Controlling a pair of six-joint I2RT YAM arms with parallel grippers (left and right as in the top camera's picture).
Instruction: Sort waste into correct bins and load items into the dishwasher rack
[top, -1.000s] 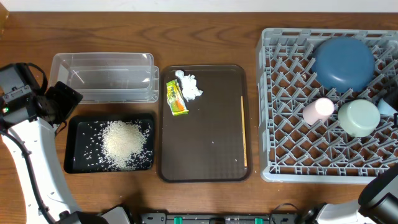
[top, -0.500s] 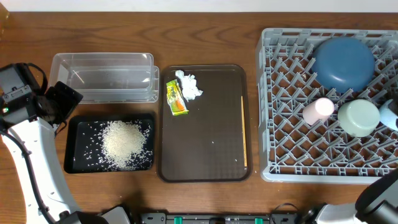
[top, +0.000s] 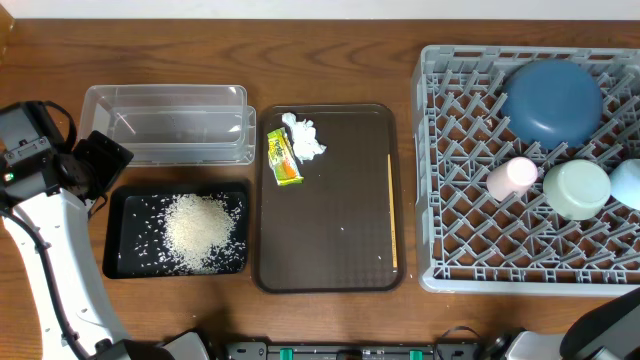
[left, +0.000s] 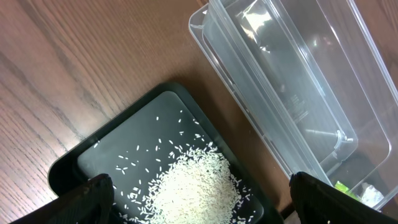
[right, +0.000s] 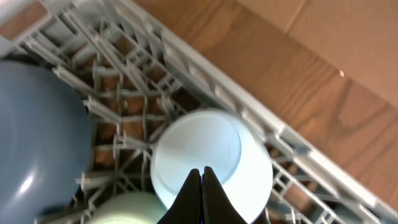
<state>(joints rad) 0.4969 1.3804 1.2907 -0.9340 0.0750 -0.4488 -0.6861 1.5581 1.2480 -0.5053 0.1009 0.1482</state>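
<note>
The grey dishwasher rack (top: 470, 250) holds the large blue bowl (top: 553, 100), the pink cup (top: 512, 177), the mint-green bowl (top: 577, 188) and the light-blue bowl (top: 629, 183), upside down at its right edge. My right gripper (right: 202, 177) is shut and empty, just above the light-blue bowl (right: 217, 149). The rice (top: 200, 230) lies in the black tray (top: 118, 232). The clear tub (top: 170, 122) is empty. My left gripper (left: 202, 199) is open by the black tray's back left corner. The tissue (top: 305, 138), the wrapper (top: 282, 157) and the chopstick (top: 391, 210) lie on the brown tray.
The brown serving tray (top: 330, 260) sits between the bins and the rack. My left arm (top: 45, 170) stands at the table's left edge, beside the clear tub (left: 292, 81) and the black tray (left: 68, 168). Bare wood lies right of the rack (right: 323, 93).
My right gripper has risen from the light-blue bowl at the rack's right edge and drawn back out of the overhead view. The left arm has not moved.
</note>
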